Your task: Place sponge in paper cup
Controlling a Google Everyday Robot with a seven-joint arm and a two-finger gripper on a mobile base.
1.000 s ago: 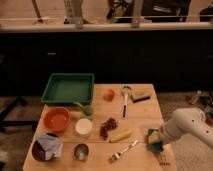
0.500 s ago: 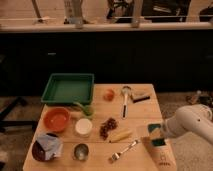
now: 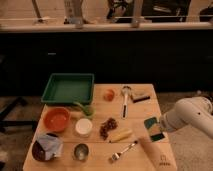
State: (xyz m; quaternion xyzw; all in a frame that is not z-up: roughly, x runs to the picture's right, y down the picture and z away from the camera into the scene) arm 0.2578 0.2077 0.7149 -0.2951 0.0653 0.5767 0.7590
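At the right edge of the counter (image 3: 146, 108), the claw (image 3: 159, 129) is pressed together, pinching the sponge (image 3: 152, 126). The paper cup (image 3: 83, 127) stands well apart to the left, beyond a dark cluster (image 3: 107, 127) and a fork (image 3: 123, 150). Bare wood lies just beside the sponge.

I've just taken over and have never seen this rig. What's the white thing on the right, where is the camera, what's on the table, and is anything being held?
The white shape on the right is the robot's single arm. Its gripper has its fingers closed on the sponge, the dark teal block, held near the right edge of the wooden table. There is only one camera, looking down on the table from its near end. The paper cup stands left of centre, next to the orange bowl. The green tray is behind them and a metal cup is in front.
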